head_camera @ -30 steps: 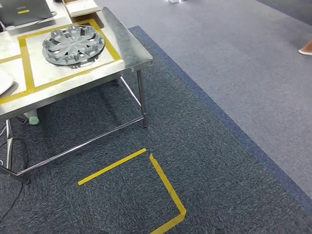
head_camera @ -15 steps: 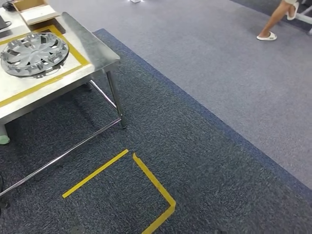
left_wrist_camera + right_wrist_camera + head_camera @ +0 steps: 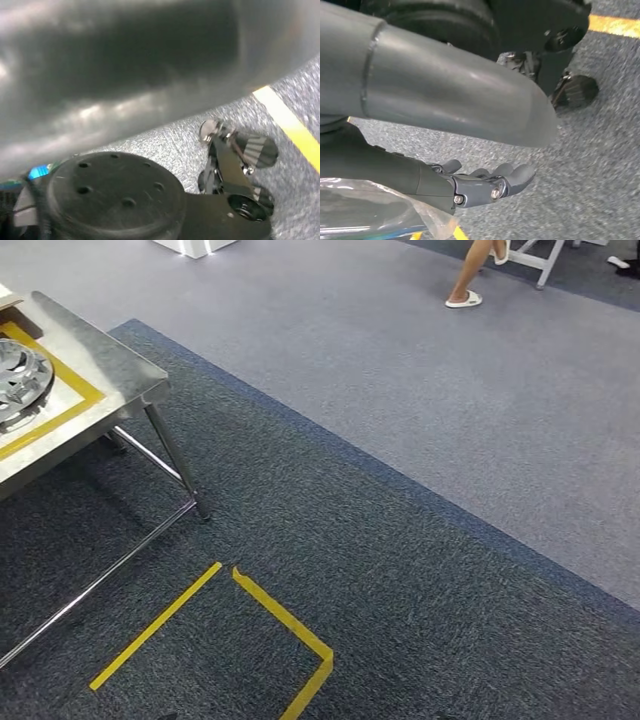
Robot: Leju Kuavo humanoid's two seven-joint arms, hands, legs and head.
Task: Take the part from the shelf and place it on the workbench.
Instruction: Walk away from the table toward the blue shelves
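The part (image 3: pixel 19 383), a silver spoked wheel cover, lies flat on the steel tabletop (image 3: pixel 113 370) at the far left of the head view, cut off by the picture's edge. It rests on a pale panel framed by yellow tape (image 3: pixel 72 380). The tabletop stands on slim metal legs (image 3: pixel 177 460) with a crossbar near the floor, over a dark blue-grey carpet (image 3: pixel 377 570).

On that carpet, in front of the bench, yellow floor tape (image 3: pixel 283 615) marks the corner of a square. Beyond the dark carpet runs a lighter grey carpet (image 3: pixel 423 390). At the far edge of it, a person's lower leg and foot in a pale slipper (image 3: pixel 463 300) stand beside the white leg of some furniture (image 3: pixel 545 262).

The right hand (image 3: pixel 486 182) shows in the right wrist view, hanging above the carpet, its fingers (image 3: pixel 516 175) gently curved, a little apart, and holding nothing. The left wrist view is blurred, and the left hand's fingers cannot be told there.
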